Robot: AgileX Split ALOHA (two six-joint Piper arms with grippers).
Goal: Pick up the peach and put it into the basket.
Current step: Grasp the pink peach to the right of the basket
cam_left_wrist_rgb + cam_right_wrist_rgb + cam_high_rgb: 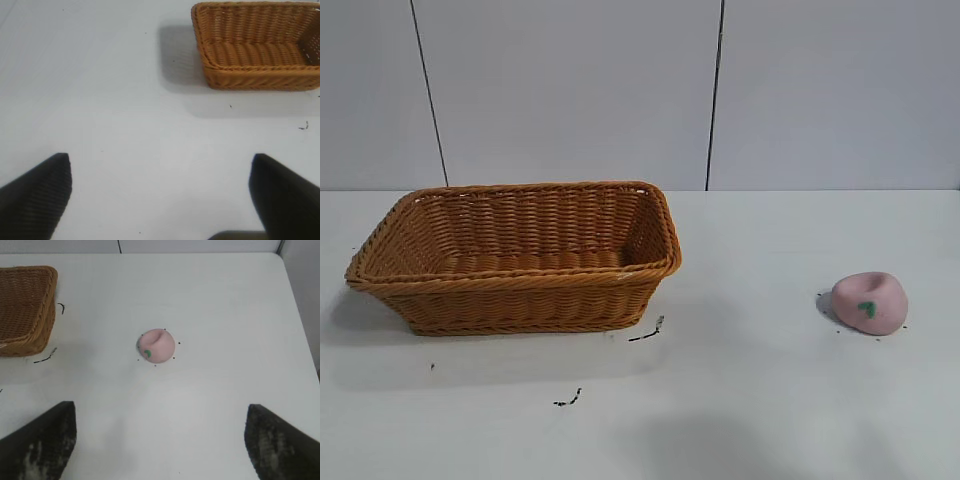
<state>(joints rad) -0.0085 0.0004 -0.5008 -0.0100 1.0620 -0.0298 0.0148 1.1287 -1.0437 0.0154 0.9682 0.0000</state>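
Note:
The peach, a small pale-pink lump with a dimpled top and a green leaf mark, lies on the white table at the right. It also shows in the right wrist view, some way ahead of my right gripper, which is open and empty above the bare table. The basket, a large orange-brown wicker one, stands at the left. It also shows in the left wrist view and at the edge of the right wrist view. My left gripper is open and empty, well short of the basket. Neither gripper shows in the exterior view.
Small black marks lie on the table in front of the basket, and another mark lies nearer the front. A grey panelled wall stands behind the table. The table's edge runs beyond the peach in the right wrist view.

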